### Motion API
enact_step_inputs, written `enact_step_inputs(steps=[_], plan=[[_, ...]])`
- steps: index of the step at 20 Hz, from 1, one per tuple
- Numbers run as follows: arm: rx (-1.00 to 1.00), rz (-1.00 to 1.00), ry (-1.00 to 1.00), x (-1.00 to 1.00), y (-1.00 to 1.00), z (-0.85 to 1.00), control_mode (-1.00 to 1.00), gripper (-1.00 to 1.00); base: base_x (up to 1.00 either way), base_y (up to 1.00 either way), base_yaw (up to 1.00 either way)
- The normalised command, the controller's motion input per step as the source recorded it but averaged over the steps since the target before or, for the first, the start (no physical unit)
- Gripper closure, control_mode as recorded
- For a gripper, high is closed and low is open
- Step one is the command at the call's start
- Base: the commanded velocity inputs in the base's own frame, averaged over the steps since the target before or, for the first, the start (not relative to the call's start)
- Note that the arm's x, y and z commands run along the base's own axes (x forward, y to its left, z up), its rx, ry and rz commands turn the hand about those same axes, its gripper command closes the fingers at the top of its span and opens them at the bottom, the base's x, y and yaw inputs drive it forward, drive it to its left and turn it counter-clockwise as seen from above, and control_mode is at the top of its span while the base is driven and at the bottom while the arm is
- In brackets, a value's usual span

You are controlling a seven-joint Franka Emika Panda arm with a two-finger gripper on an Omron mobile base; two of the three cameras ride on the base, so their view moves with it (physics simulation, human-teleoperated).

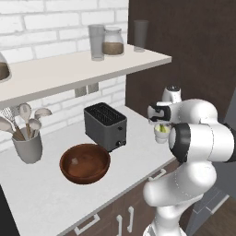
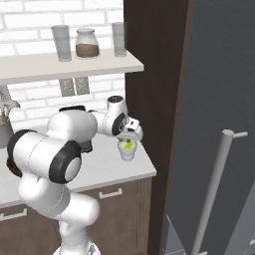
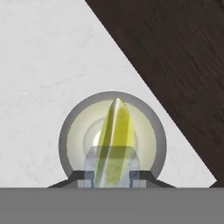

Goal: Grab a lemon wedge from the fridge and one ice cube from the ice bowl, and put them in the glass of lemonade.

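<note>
Ice cube point(image 3: 113, 167) clenched in the jaws at lower centre of the hand view, directly over the glass of lemonade point(image 3: 70, 131) with the lemon wedge point(image 3: 116, 127) already inside, near the table point(image 3: 43, 65) edge—an off-centre release could bounce it out.

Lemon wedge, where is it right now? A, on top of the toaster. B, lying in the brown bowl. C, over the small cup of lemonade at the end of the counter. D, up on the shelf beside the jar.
C: the hand view shows the lemon wedge over the cup, behind an ice cube in the shut end effector.
</note>
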Motion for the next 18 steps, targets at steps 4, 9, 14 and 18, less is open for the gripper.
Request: enact_step_inputs(steps=[4, 9, 14, 18], plan=[[0.01, 0.0, 0.0, 0.0, 0.0, -0.14, -1.0, 1.0, 0.0, 0.0, 0.0], [0.0, 0.0, 0.0, 0.0, 0.0, 0.0, -1.0, 1.0, 0.0, 0.0, 0.0], [0.0, 0.0, 0.0, 0.0, 0.0, 0.0, -1.0, -1.0, 0.0, 0.0, 0.0], [0.0, 0.0, 0.01, 0.0, 0.01, 0.01, -1.0, -1.0, 0.0, 0.0, 0.0]])
